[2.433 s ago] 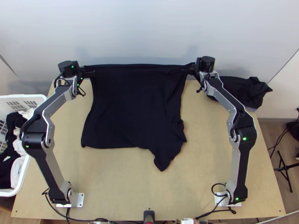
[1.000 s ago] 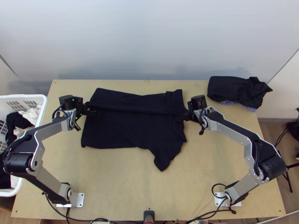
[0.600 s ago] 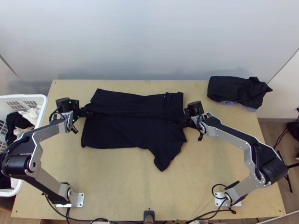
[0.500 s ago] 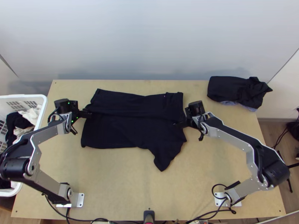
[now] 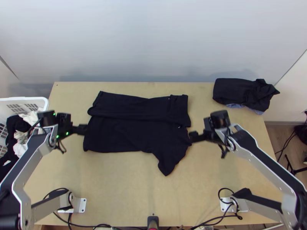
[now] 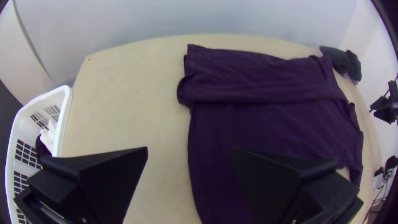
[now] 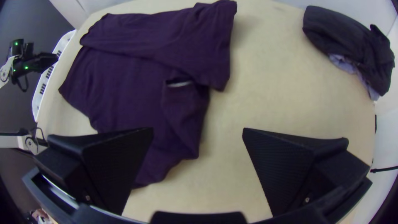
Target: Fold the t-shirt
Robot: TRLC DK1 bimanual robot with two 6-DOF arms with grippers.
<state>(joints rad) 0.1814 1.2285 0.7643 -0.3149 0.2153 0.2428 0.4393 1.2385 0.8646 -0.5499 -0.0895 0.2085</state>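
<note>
Black t-shirt (image 5: 132,132), central on the table (image 5: 122,184) and folded along its twelve-o'clock side, is best gripped evenly by the left gripper (image 6: 190,148) and right gripper (image 7: 198,128), both fingers-apart, once its five-o'clock sleeve (image 5: 167,165) is squared.

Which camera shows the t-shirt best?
The top view: the whole t-shirt shows, almost unobstructed. The left wrist view shows its fold larger, but the left end effector covers part; in the right wrist view, the right end effector does too.
</note>
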